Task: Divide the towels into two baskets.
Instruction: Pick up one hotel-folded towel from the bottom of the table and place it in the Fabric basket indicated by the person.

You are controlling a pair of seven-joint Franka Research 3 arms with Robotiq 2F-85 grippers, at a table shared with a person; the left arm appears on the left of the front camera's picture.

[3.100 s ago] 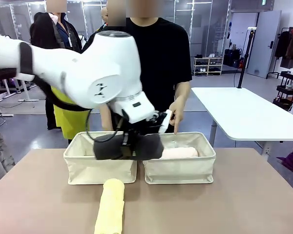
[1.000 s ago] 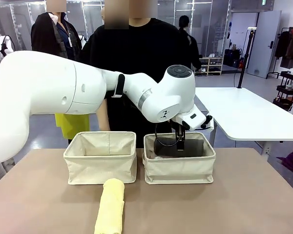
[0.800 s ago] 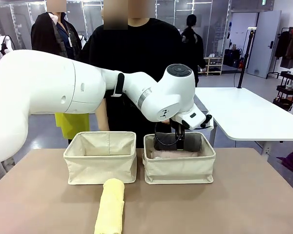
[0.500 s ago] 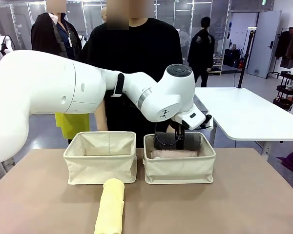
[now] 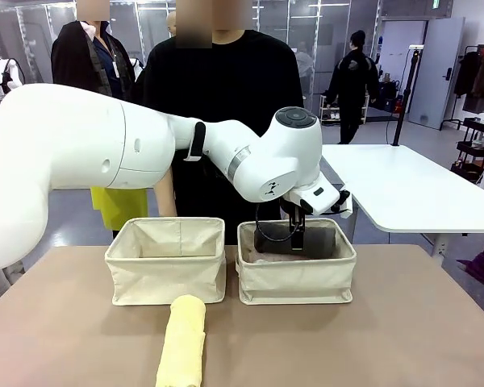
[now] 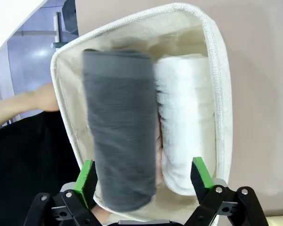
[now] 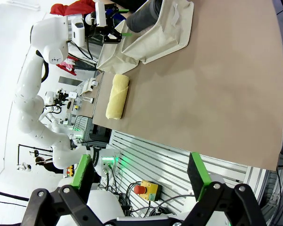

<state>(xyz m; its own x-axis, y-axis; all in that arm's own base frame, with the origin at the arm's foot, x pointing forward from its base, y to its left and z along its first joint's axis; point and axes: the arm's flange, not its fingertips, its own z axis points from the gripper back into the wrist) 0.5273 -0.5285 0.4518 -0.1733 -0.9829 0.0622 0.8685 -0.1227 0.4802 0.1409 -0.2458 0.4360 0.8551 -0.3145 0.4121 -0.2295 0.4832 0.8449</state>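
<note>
The left end effector (image 6: pixel 143 168) hangs over the right-hand cream canvas basket (image 5: pixel 297 282), its green-padded fingers spread wide and gripping nothing. The dark grey rolled terry towel (image 6: pixel 120 127) lies below them inside that basket, touching a whitish rolled towel (image 6: pixel 186 127), so the drop-off step looks complete. The pale yellow rolled towel (image 5: pixel 183 343) lies on the brown desk (image 5: pixel 403 322), just in front of the matching left-hand basket (image 5: pixel 165 278), its likely home. Next, I judge, the arm must lift clear of the soft rim, then grasp the yellow roll across its middle. The right end effector (image 7: pixel 139 172) is open too, holding nothing.
</note>
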